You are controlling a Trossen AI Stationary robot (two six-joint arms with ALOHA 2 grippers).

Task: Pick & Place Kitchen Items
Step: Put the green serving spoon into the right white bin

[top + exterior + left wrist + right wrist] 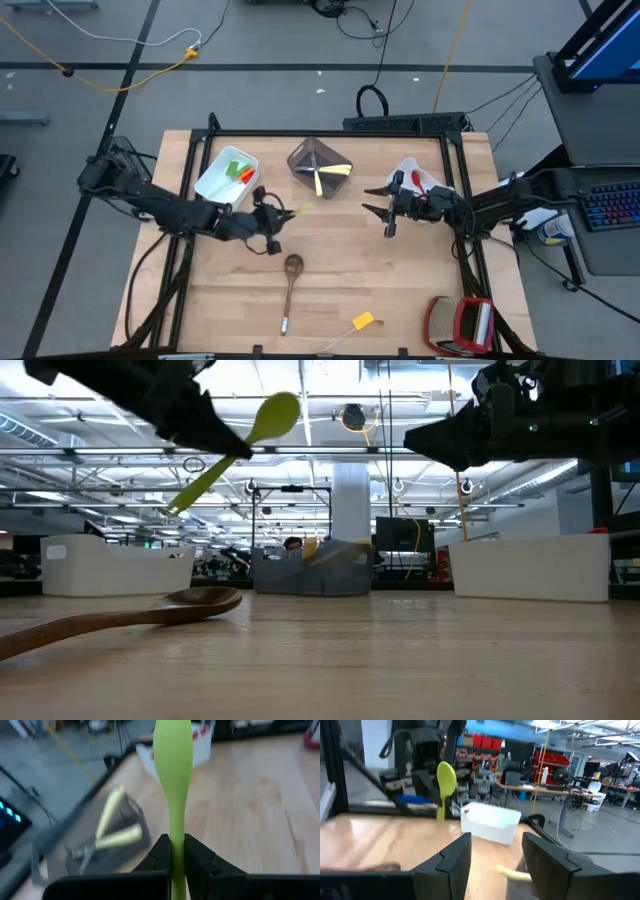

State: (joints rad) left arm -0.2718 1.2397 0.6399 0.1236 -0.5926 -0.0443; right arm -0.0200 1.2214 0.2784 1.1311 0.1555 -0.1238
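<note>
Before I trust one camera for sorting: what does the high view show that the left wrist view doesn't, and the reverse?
Only the high view: the wooden spoon and yellow piece on the table, the left white bin, and the open right gripper. Clearer in the left wrist view: the left gripper shut on the green spoon. Both: the grey bin holding pale-handled knives.
</note>
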